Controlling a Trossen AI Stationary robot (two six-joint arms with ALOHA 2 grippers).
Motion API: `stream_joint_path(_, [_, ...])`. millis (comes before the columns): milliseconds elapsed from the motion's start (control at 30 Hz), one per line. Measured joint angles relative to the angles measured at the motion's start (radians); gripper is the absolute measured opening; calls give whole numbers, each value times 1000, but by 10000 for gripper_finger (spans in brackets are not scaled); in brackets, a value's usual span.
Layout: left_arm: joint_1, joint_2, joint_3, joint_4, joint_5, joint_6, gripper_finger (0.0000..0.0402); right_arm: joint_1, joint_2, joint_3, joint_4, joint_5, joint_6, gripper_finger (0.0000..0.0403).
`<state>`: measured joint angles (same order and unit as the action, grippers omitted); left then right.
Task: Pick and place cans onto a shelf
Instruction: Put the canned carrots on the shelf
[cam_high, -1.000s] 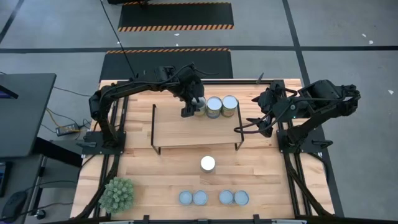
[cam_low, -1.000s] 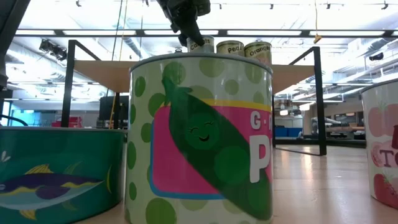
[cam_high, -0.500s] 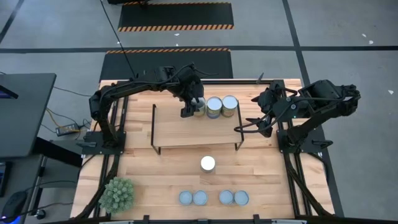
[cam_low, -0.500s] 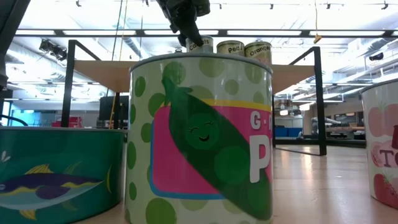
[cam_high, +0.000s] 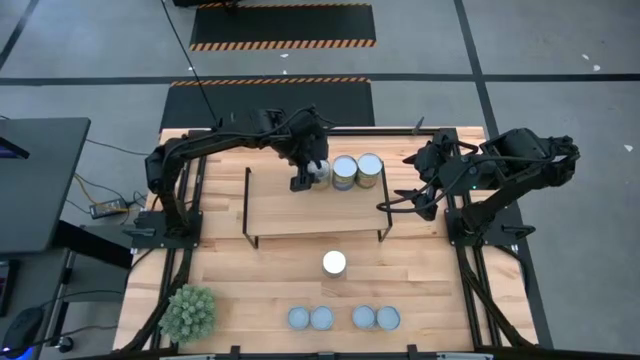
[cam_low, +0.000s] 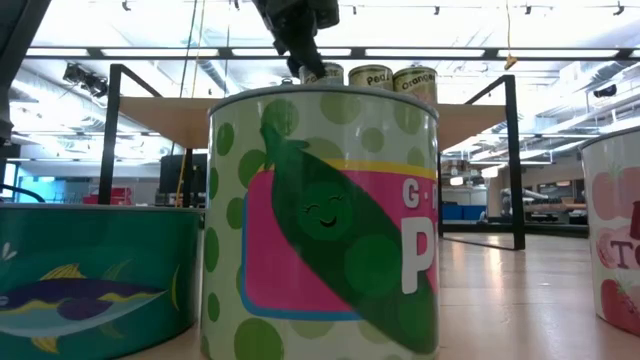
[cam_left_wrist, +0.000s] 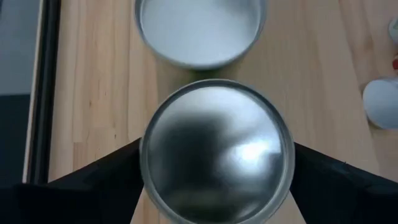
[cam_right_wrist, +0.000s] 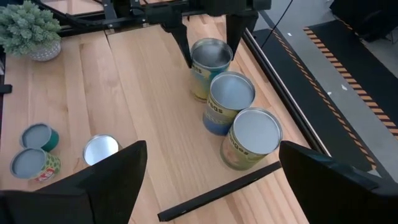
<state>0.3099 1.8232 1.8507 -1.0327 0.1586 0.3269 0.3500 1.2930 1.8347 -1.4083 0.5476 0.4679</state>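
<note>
The shelf stands at the table's far middle. Two silver-topped cans stand on its board. My left gripper is over the shelf, shut on a third silver-topped can just left of them. This can stands upright on the board. A fourth silver-topped can stands on the table in front of the shelf. Several bluish-topped cans stand in a row near the front edge. My right gripper hangs open and empty at the shelf's right end. My left gripper pinches the can's round wall just below the rim between its two fingers, one on each opposite side. The fingers come from above, pointing down. The can is upright, and its bottom seems to rest on the shelf board.
A spiky green plant ball sits at the table's near left corner. In the low view, the pea-label can, a fish-label can and a tomato-label can fill the foreground.
My left gripper has barely moved at the can on the shelf. The can stays upright beside the other two.
</note>
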Motion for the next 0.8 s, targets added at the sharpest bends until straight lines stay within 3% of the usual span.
stream_joint_path(800, [-6, 14, 0, 8, -15, 44, 357, 0, 0, 0, 22, -18, 7, 373])
